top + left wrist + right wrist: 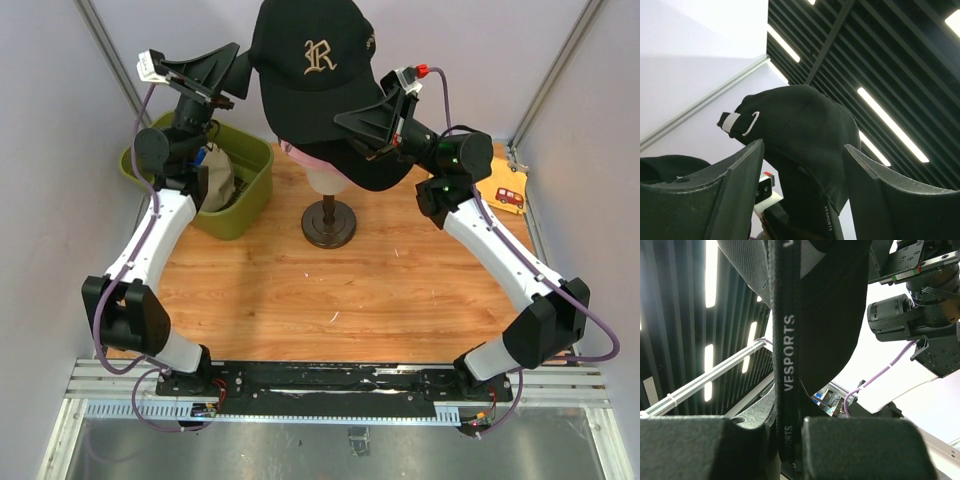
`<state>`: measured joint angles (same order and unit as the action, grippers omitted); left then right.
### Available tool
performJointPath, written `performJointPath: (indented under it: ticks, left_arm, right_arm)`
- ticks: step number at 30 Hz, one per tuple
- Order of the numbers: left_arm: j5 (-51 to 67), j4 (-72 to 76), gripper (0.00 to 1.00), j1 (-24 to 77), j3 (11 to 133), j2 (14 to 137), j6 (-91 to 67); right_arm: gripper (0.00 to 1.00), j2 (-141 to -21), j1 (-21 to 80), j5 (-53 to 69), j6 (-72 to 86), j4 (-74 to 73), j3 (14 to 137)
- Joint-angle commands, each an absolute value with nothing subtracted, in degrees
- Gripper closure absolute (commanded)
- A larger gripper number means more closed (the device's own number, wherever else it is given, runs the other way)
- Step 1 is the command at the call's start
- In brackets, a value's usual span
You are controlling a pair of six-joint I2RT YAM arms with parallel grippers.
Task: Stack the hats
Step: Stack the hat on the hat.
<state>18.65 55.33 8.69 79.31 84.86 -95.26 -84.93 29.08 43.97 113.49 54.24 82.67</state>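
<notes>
Room-wise: the tabletop (400, 290) is warm wood planks, filling the middle of the overhead view. Plain pale lavender-white walls (60, 150) close it in at 9, 12 and 3 o'clock, with bare aluminium posts (110, 52) running up diagonally at about 11 and 1. At 6 o'clock the wood ends at a slotted metal rail (340, 408), then a dull grey sheet (300, 450), maybe steel, hard to say. From the wrist cams looking up, the ceiling (880, 45) is dark slats with long bright strip lights (892, 125) between them, running roughly 10 to 4 in the left view and near upright in the right. Light on the wood looks soft and even.
</notes>
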Motion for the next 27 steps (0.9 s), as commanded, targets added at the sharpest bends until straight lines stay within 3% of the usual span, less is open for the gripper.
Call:
performJointPath:
  ticks: [1,4,19,22,27]
  left_arm:
    - [21.13,59.49,0.31,9.68,82.43,86.41,-97.73]
    - [21.36,60.42,0.27,10.08,81.95,86.81,-98.53]
    - [23.20,61.96,0.26,10.17,77.21,85.33,-99.67]
    - [22.13,62.02,0.16,10.19,77.49,85.44,-99.67]
    - [21.26,61.92,0.12,10.12,80.71,87.09,-100.03]
  right_arm:
    - [0.98,-84.78,28.65,45.24,113.97,59.11,83.25]
    - [0.99,-85.05,28.65,45.34,113.83,59.11,83.32]
    - [0.99,-86.03,27.07,45.48,113.70,59.65,84.02]
    - [0.99,-86.07,27.07,45.89,113.50,59.43,84.04]
    - [0.99,-84.82,27.07,46.49,112.76,58.80,81.41]
